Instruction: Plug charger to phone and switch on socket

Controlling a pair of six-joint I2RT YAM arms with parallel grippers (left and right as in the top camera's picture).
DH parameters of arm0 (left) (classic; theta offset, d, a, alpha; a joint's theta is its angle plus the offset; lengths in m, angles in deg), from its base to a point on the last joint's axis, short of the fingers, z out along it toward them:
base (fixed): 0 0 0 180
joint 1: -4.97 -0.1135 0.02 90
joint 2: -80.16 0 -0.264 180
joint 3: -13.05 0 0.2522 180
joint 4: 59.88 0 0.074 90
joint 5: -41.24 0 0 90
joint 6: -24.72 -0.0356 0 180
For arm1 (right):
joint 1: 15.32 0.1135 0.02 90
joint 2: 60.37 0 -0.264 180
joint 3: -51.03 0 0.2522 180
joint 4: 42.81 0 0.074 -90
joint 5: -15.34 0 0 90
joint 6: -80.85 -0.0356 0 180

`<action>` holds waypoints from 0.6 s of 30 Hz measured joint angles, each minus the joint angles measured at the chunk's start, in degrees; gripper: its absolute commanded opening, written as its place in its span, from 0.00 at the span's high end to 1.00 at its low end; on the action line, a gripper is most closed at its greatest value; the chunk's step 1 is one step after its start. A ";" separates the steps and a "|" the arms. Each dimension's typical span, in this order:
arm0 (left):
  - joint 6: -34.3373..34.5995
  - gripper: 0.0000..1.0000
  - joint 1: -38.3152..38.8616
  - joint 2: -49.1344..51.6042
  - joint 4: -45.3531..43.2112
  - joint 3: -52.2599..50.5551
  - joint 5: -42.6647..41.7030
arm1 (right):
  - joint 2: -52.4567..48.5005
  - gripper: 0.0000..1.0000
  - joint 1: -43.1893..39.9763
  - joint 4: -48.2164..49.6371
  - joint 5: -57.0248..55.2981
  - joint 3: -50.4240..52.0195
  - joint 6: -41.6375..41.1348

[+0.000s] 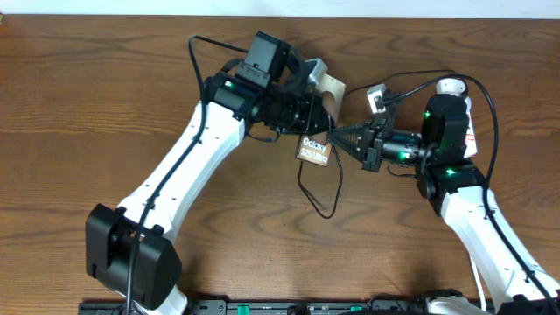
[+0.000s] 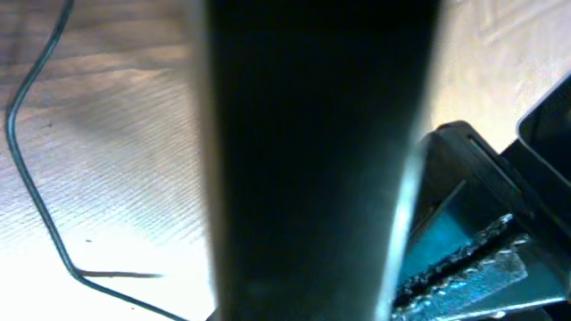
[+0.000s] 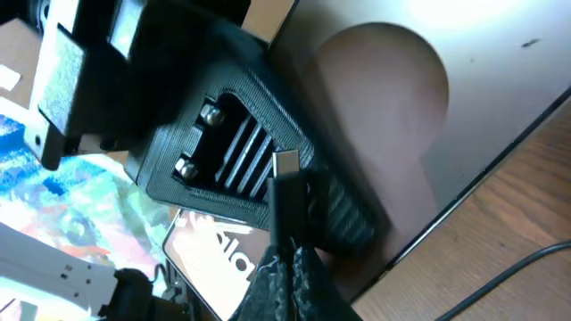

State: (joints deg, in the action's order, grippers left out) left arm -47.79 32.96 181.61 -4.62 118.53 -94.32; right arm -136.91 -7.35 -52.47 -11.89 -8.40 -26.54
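My left gripper point(image 1: 319, 118) is shut on the phone point(image 1: 315, 149), a dark brown slab with white "Galaxy S25 Ultra" lettering, and holds it above the table. The phone fills the middle of the left wrist view point(image 2: 312, 160). My right gripper point(image 1: 338, 137) is shut on the charger's small black plug point(image 3: 285, 192). The plug's metal tip points at the phone point(image 3: 384, 98), right by the left gripper's black finger point(image 3: 227, 156). The thin black cable point(image 1: 317, 192) loops on the table below. The round white adapter point(image 1: 451, 87) sits on the socket point(image 1: 471, 131), mostly hidden by my right arm.
The brown wooden table point(image 1: 87, 105) stretches left and front. The slack cable also lies on the table in the left wrist view point(image 2: 36, 196). My right arm's base stands at the front right and my left arm's base at the front left.
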 measured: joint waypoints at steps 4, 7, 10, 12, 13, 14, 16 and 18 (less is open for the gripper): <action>0.00 0.93 0.15 0.02 -0.02 0.00 0.02 | 0.02 0.99 0.00 0.02 0.00 0.00 -0.74; 0.00 0.93 0.31 0.02 -0.02 0.00 0.28 | 0.04 0.99 -0.02 0.00 -0.02 0.00 -1.36; 0.00 0.93 0.35 0.02 -0.04 0.00 0.46 | 0.04 0.99 -0.02 0.00 -0.02 0.00 -1.57; 0.00 0.93 0.35 0.02 -0.07 0.00 0.48 | 0.04 0.99 -0.02 0.00 -0.02 0.00 -1.68; 0.00 0.93 0.35 0.02 -0.11 0.00 0.48 | 0.04 0.99 -0.02 0.00 -0.02 0.00 -1.70; 0.00 0.93 0.37 0.02 -0.20 0.00 0.48 | 0.04 0.98 -0.02 0.02 -0.02 0.00 -1.70; 0.00 0.93 0.37 0.02 -0.48 0.00 0.48 | 0.04 0.93 0.00 0.04 0.00 0.00 -1.73; 0.00 0.93 0.42 0.02 -1.16 0.00 0.33 | 0.07 0.95 -0.02 0.04 0.09 0.00 -1.88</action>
State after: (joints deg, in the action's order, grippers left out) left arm -47.79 33.37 181.63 -5.78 118.53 -94.00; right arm -136.84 -7.37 -52.43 -11.81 -8.40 -28.42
